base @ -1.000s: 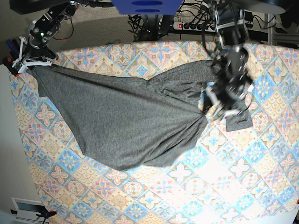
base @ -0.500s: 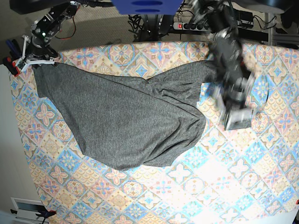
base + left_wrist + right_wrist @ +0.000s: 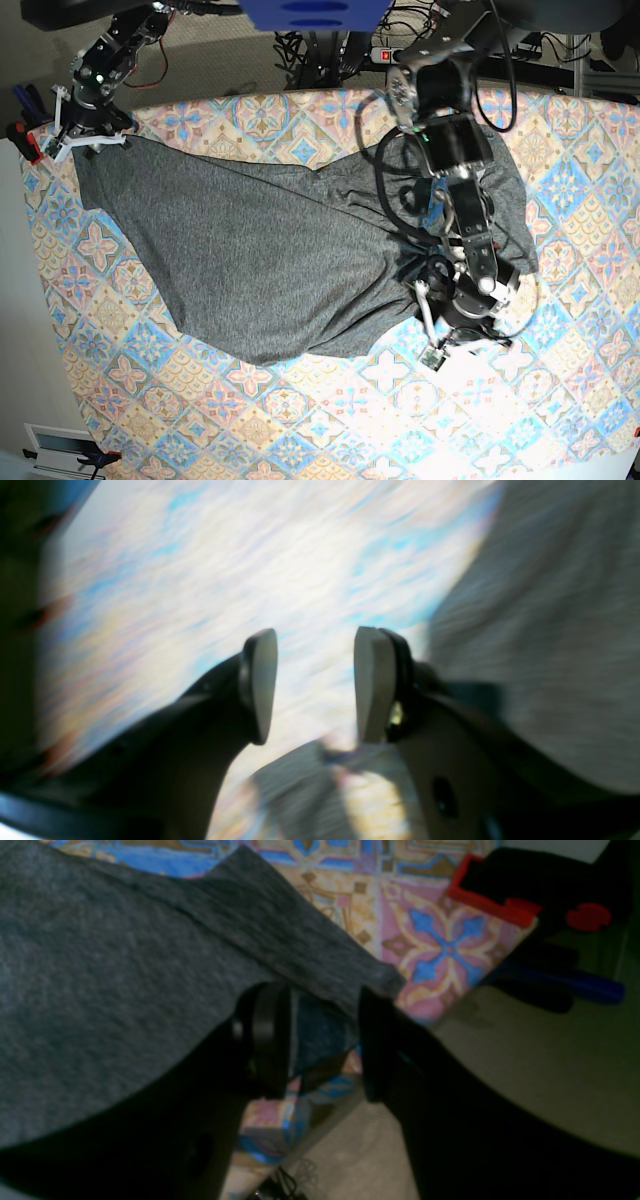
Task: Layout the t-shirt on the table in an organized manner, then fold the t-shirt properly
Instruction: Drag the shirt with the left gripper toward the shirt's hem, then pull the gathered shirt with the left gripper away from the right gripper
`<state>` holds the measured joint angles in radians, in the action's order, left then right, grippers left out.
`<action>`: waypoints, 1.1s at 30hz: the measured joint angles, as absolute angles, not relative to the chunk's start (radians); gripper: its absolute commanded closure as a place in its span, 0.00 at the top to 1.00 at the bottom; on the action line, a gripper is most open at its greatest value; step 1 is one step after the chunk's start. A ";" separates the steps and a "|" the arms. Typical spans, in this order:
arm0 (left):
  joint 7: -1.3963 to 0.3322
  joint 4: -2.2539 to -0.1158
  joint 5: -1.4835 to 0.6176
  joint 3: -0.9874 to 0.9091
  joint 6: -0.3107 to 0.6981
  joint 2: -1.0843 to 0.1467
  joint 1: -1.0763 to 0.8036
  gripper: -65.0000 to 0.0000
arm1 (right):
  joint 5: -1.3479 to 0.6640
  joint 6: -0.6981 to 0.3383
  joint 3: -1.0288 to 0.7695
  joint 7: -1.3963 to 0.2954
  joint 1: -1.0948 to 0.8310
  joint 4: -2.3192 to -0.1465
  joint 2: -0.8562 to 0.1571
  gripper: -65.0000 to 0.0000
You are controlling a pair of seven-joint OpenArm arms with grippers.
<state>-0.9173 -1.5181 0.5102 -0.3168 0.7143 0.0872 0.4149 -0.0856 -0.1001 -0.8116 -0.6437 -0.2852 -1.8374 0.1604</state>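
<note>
1. No brand, label or writing can be read in any view; the t-shirt shows plain grey knit with no print.
2. Nearest in the base view is the bare front stretch of the table (image 3: pixel 330 420), covered by one cloth of blue, pink and cream tiles.
3. One t-shirt (image 3: pixel 260 260) lies on the table, spread as a wide, wrinkled slanting sheet from the far corner on the view's left towards the view's right, where it bunches under the arm.
4. Two arms show. The left gripper (image 3: pixel 462 340) hangs well above the table just past the bunched edge of the shirt on the view's right. In its wrist view the left gripper (image 3: pixel 314 685) has its two pale pads apart with only blurred tablecloth between them: released, nothing in it. Grey cloth lies to one side of it and below.
5. Farther off, the right gripper (image 3: pixel 80 138) sits at the far corner on the view's left, at the shirt's tip. In its wrist view the right gripper (image 3: pixel 322 1040) stands with jaws parted; the shirt's corner (image 3: pixel 350 965) lies on the cloth just ahead of the fingers, and a darker fold shows in the gap, but whether the pads touch it cannot be told.
6. One red and black clamp (image 3: pixel 530 900) grips the table corner beyond that gripper.
7. Farthest, behind the table, one power strip (image 3: pixel 415 55) lies among cables.
</note>
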 measured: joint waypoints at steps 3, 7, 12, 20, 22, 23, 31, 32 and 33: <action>-1.011 -1.369 0.358 -0.344 0.698 0.021 0.461 0.39 | -0.083 -0.094 -0.811 -0.643 -0.285 -1.837 0.160 0.34; -1.007 -1.172 0.231 -0.419 0.688 -0.058 0.527 0.39 | -0.086 -0.100 -0.809 -0.641 -0.285 -1.837 0.163 0.34; -0.970 -0.997 0.171 -0.417 0.696 -0.104 0.537 0.49 | -0.083 -0.100 -0.810 -0.641 -0.286 -1.837 0.162 0.34; -0.866 -0.863 0.150 -0.415 0.697 -0.092 0.546 0.62 | -0.083 -0.100 -0.809 -0.640 -0.285 -1.837 0.161 0.34; -0.844 -0.818 0.149 -0.415 0.697 -0.098 0.566 0.62 | -0.083 -0.100 -0.809 -0.640 -0.285 -1.837 0.161 0.34; -0.819 -0.785 0.149 -0.415 0.696 -0.099 0.578 0.62 | -0.083 -0.100 -0.809 -0.641 -0.285 -1.837 0.161 0.34; -0.785 -0.658 0.137 -0.415 0.692 -0.103 0.649 0.62 | -0.083 -0.097 -0.809 -0.640 -0.285 -1.837 0.161 0.34; -0.799 -0.657 0.136 -0.415 0.696 -0.103 0.654 0.62 | -0.083 -0.098 -0.809 -0.640 -0.285 -1.837 0.161 0.34; -0.822 -0.657 0.138 -0.415 0.697 -0.102 0.661 0.62 | -0.083 -0.100 -0.809 -0.640 -0.285 -1.837 0.161 0.34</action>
